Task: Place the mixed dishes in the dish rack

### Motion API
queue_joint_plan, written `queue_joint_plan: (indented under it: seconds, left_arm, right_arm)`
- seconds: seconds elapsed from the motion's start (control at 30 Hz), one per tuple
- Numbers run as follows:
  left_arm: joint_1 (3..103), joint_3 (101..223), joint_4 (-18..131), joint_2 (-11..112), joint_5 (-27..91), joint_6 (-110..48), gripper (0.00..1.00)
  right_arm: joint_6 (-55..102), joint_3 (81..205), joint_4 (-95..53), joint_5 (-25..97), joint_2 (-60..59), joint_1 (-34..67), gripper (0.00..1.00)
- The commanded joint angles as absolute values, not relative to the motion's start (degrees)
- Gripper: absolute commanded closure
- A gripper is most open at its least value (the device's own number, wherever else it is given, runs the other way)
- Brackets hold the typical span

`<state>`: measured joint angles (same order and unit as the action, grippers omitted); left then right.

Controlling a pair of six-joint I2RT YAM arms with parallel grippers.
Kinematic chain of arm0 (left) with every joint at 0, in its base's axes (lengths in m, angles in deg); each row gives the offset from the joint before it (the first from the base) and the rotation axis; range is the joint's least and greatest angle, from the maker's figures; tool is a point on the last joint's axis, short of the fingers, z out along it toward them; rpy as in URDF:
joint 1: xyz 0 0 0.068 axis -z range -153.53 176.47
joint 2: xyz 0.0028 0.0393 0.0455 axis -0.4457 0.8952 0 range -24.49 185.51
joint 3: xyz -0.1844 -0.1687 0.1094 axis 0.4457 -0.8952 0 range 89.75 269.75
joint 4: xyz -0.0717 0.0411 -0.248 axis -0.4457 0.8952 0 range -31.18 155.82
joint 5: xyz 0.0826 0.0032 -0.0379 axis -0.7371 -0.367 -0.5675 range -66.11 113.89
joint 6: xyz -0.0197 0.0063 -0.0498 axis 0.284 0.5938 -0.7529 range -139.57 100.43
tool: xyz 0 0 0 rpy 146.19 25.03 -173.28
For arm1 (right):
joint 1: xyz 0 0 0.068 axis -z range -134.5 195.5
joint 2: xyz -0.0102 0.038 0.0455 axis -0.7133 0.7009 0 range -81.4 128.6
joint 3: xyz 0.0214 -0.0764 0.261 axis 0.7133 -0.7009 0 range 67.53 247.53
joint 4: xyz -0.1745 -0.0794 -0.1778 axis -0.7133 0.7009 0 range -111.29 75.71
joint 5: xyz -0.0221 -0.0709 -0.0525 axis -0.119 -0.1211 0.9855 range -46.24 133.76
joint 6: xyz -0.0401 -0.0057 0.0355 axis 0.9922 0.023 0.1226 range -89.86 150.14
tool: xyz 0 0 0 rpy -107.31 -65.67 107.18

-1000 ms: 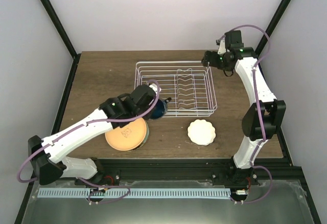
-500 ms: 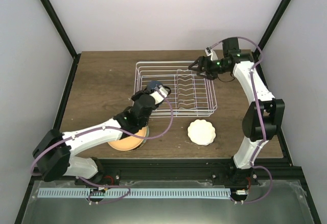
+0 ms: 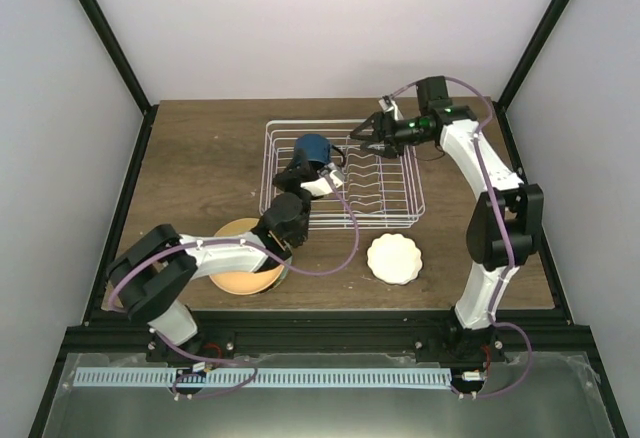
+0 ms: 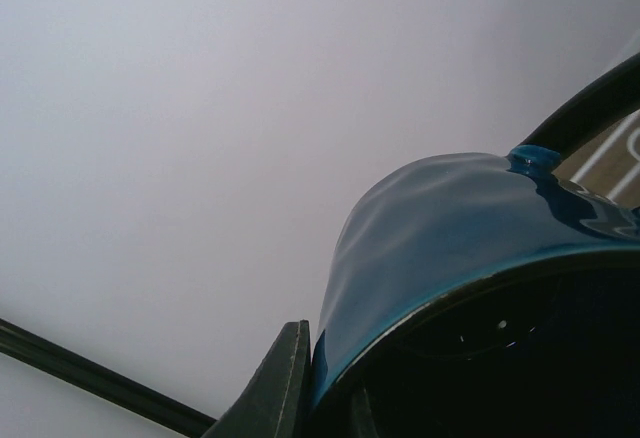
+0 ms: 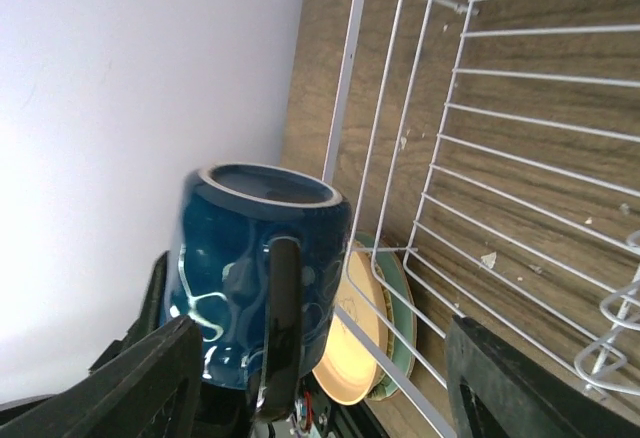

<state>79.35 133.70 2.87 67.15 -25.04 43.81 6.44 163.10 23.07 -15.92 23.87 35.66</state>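
The dark blue mug [image 3: 312,146] is held in the air over the left half of the white wire dish rack [image 3: 392,220]. My left gripper [image 3: 312,163] is shut on its rim, one finger [image 4: 285,388] outside the mug's wall [image 4: 440,228]. My right gripper [image 3: 354,139] is open and points left at the mug, a little apart from it. In the right wrist view the mug [image 5: 225,258] and its handle [image 5: 280,328] show between my fingers [image 5: 140,388]. The orange-yellow plate [image 3: 245,268] lies on the mint-green plate [image 3: 282,274]. The white scalloped dish [image 3: 394,258] lies in front of the rack.
The rack's upright tines [image 3: 365,173] fill its right half, and its wires [image 5: 480,158] lie below my right gripper. The stacked plates [image 5: 365,348] sit beyond the rack's front-left corner, under my left arm. Black frame posts stand at the table's back corners.
My left arm has carried the mug from the rack's front-left corner up over the rack. My right gripper has swung left over the rack toward the mug.
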Motion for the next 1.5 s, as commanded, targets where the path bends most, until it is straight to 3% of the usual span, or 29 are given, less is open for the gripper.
queue_joint_plan:
  seconds: [0.0,0.43,0.97,1.47]
  left_arm:
    - [79.47,136.71,-10.83,67.86,-24.57,47.81,1.00]
    - [79.56,139.29,-7.54,70.95,-23.21,43.88,1.00]
    - [79.56,136.27,-4.51,66.37,-27.31,41.58,1.00]
    - [79.56,135.45,-4.56,69.08,-26.67,38.38,1.00]
  right_arm:
    - [5.88,163.52,21.68,-18.01,26.60,34.01,0.35]
    - [6.04,168.49,21.26,-20.41,31.56,31.50,0.39]
    - [9.36,172.48,25.80,-10.76,32.33,36.99,0.38]
    - [7.41,170.45,22.22,-18.67,29.89,34.38,0.45]
